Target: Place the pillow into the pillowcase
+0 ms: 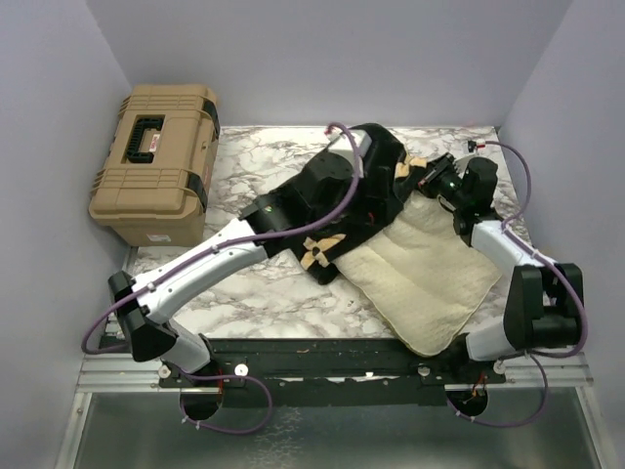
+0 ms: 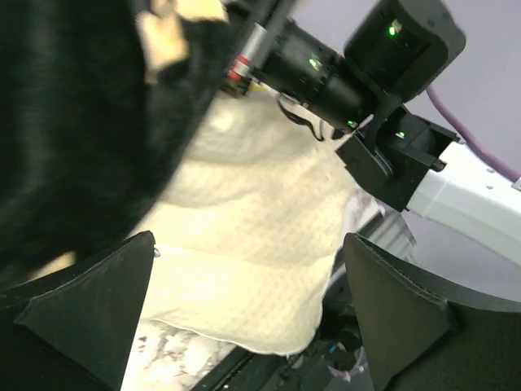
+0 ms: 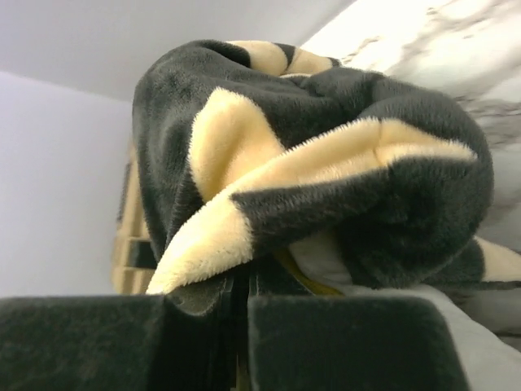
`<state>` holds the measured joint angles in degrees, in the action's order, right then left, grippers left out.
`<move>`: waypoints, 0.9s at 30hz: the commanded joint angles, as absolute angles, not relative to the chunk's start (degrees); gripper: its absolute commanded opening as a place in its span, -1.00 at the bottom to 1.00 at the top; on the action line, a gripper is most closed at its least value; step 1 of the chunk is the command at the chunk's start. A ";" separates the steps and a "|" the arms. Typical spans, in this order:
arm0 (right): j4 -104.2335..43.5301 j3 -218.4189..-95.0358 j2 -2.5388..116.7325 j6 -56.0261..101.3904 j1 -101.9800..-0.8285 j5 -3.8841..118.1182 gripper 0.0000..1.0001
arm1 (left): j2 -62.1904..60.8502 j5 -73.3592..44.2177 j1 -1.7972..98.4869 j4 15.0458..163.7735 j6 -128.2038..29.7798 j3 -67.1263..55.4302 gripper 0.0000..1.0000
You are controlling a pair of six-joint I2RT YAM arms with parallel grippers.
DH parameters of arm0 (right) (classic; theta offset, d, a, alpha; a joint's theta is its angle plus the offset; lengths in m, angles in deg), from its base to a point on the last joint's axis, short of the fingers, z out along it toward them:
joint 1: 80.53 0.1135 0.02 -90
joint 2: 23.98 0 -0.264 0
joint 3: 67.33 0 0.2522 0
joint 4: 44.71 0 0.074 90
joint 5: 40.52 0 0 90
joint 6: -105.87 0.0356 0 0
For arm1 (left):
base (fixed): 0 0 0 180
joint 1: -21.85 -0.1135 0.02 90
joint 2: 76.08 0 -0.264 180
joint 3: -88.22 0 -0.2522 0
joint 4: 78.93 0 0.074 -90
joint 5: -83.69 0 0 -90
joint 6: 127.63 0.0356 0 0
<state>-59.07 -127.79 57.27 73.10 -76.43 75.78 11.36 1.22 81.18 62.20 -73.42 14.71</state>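
Top external view: pillow (image 1: 435, 278) lies on the desk (image 1: 259, 156), long axis 5-to-11 o'clock, far end inside the pillowcase (image 1: 366, 186), right claw (image 3: 244, 297) pinching its mouth, left claw (image 2: 248, 238) spread wide alongside.

The marble table (image 1: 264, 156) carries the pillow (image 1: 430, 274), pillowcase (image 1: 386, 154) and tan toolbox (image 1: 156, 166).

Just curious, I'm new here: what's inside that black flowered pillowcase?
One end of the pillow goes into the pillowcase; the rest lies outside it. How deep it reaches, the fabric hides.
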 commanded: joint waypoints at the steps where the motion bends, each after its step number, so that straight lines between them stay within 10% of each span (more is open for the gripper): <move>1: -43.52 -137.59 65.45 62.50 -79.81 81.15 -0.72 | 3.63 1.89 73.46 53.82 -71.34 12.45 0.98; 4: -30.54 -145.85 71.45 52.13 -82.04 80.97 -0.06 | 1.24 2.56 68.34 50.16 -71.10 9.20 0.98; 10: -7.28 -156.37 72.42 35.66 -82.29 62.56 0.58 | -1.45 -3.67 58.10 50.06 -75.05 -2.57 0.98; 27: -0.30 -130.45 49.07 38.86 -72.67 73.59 0.89 | 2.77 -26.79 59.06 98.40 -95.02 -40.82 0.88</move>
